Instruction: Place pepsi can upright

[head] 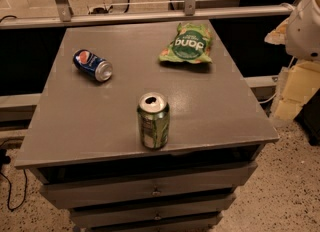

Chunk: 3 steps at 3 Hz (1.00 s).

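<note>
Nearest: front of the grey desk (pixel 75 126), with drawer fronts (pixel 150 188) stacked below it. Three show, as far as I can tell.

Near centre of the desk: one green can (pixel 153 121), upright, open top facing up. Not the task item.

Further back, far left of the desk: the pepsi can (pixel 92 65), one only, lying on its side. Its long axis runs diagonally, blue body toward the far left and silver end toward the near right. Nothing touches it. It is well apart from the green can, with bare desk all round.

Far right of centre: one green snack bag (pixel 186 43), lying flat.

Beyond the desk: a metal rail (pixel 150 15) running left to right.

The end effector is partly in frame. A white rounded piece of robot arm (pixel 306 23) and the cream finger pads show at the far right edge, off the desk. Wide, narrow or holding something: wide, holding nothing.

Key relation: judged from that arm piece, the pepsi can lies leftward across the whole desk, on the opposite side. The snack bag sits roughly between the two, and the green can is nearer and off that line. There is one arm only, so no choice of side.

Judgement: the task has not started and the can is not yet upright. The reach likely has to clear the bag and grasp across the can's diagonal axis before tipping it onto an end.

Counts: two cans (one pepsi, one green), one bag, one desk.
</note>
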Available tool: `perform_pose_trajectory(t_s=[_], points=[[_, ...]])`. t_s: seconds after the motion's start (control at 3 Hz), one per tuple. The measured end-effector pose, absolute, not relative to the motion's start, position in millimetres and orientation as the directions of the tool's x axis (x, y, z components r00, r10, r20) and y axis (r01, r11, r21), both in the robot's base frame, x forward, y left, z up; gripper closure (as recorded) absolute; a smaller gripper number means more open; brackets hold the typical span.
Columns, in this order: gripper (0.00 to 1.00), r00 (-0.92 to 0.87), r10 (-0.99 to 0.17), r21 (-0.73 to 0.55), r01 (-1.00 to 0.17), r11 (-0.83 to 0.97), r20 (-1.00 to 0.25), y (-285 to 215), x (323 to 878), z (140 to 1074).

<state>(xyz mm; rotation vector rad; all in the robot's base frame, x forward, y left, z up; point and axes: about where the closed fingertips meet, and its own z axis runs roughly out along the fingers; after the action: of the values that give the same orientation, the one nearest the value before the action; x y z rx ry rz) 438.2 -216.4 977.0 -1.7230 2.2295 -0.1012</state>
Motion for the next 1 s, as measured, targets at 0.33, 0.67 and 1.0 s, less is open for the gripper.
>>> perform_pose_trajectory(t_s=[0.33,0.67,1.0], points=[[0.0,-0.221,-0.953,-0.249,-0.93,0.27,-0.208,-216.4,438.2,977.1],[0.0,-0.167,-0.95,-0.238,-0.943,0.232,-0.265,-186.3,463.1,965.6],[0.0,-0.084,-0.94,-0.235,-0.957,0.168,-0.331,-128.9,507.4,948.7]])
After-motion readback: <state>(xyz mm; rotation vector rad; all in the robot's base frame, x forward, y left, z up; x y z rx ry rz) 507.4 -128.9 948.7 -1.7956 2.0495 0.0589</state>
